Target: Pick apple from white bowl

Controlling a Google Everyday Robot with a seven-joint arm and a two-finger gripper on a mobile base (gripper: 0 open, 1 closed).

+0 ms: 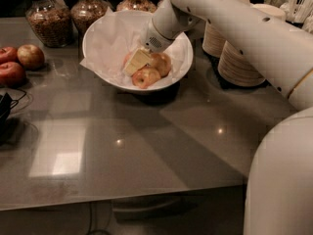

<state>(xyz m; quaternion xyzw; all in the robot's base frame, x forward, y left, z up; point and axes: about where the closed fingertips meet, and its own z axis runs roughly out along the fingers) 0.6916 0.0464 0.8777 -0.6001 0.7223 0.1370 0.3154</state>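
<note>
The white bowl (102, 38), lined with crumpled white paper, stands at the back middle of the grey table. Three apples lie in it. A golden-tan apple (145, 77) is at the front and another apple (162, 63) is to its right. A red-pink apple (127, 58) shows only as a sliver at the left, mostly hidden by my gripper. My gripper (137, 61) reaches down into the bowl from the upper right and sits right on the apples, between the red-pink one and the right one.
Three red apples (19, 62) lie at the table's left edge, with a black object (5, 109) in front of them. Glass jars (46, 18) stand behind the bowl. Stacked cream disposable bowls (239, 60) and cups stand at the right, under my arm.
</note>
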